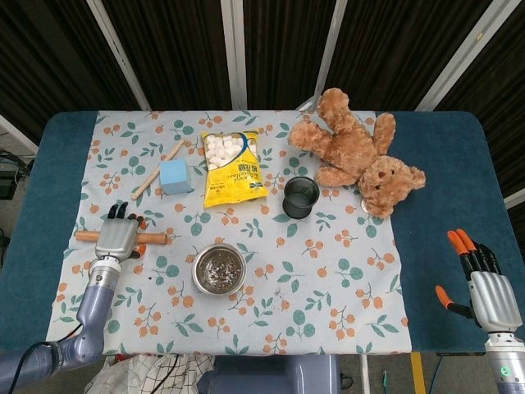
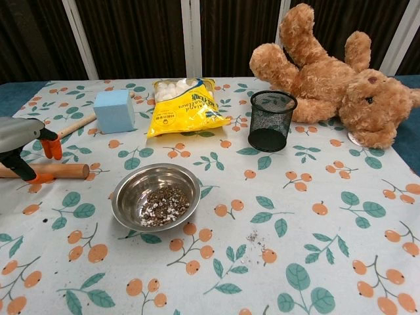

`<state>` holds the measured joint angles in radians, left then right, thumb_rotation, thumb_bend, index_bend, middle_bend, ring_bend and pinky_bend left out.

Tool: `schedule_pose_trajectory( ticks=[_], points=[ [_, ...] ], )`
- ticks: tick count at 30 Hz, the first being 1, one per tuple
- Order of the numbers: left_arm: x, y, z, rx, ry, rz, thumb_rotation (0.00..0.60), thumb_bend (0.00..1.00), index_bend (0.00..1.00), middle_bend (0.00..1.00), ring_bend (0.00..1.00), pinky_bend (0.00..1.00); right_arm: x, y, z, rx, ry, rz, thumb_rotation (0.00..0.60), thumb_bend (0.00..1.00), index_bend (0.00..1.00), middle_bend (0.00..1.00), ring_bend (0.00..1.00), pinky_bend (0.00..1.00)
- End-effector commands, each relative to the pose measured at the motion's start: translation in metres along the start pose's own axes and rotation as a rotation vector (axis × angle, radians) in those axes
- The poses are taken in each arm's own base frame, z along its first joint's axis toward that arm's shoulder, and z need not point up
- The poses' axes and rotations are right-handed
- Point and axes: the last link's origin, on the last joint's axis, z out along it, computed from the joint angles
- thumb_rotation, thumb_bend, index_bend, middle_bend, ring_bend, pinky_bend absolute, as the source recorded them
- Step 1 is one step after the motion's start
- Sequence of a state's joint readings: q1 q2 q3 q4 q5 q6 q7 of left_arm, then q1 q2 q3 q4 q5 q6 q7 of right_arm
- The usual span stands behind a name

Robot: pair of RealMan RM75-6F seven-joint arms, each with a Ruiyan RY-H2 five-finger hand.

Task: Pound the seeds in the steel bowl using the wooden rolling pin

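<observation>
Head view: left hand (image 1: pixel 116 236) is hovering fingers-apart over the rolling pin (image 1: pixel 156 239), gripping nothing; bowl (image 1: pixel 220 268) of seeds is sitting right of it; right hand (image 1: pixel 486 289) is resting open.
Chest view: left hand (image 2: pixel 20 141) is straddling the pin (image 2: pixel 62 170).

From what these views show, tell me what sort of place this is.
Probably a staged test table, not a home kitchen: a floral tablecloth over a blue table, dark curtains behind, and unrelated props together: a teddy bear, a marshmallow bag, a steel bowl.
</observation>
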<state>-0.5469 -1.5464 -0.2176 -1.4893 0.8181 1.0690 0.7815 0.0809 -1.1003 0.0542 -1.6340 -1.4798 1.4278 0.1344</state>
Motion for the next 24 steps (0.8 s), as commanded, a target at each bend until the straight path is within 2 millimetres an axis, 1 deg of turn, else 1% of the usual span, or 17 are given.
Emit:
schedule_pose_trajectory(
  ticks=[1,8,15,24],
  points=[
    [-0.001,0.003,0.001,-0.004,0.0,-0.003,0.6,0.43,0.39,0.33,0.0,0.0,0.0,0.0,0.0,-0.002,0.0,-0.001,0.6,0.36,0.0,0.0,0.0,0.0],
    [-0.001,0.01,0.003,-0.02,0.005,-0.01,0.6,0.44,0.4,0.36,0.0,0.0,0.0,0.0,-0.001,0.0,0.001,-0.003,0.6,0.36,0.0,0.0,0.0,0.0],
    [-0.001,0.022,0.002,-0.046,0.001,-0.01,0.6,0.44,0.41,0.37,0.0,0.0,-0.001,0.0,-0.001,0.001,0.001,-0.003,0.6,0.36,0.0,0.0,0.0,0.0],
    [-0.005,0.024,0.004,-0.033,-0.004,0.006,0.6,0.45,0.42,0.39,0.0,0.0,0.0,0.0,-0.001,0.003,0.003,0.0,0.6,0.36,0.0,0.0,0.0,0.0]
  ],
)
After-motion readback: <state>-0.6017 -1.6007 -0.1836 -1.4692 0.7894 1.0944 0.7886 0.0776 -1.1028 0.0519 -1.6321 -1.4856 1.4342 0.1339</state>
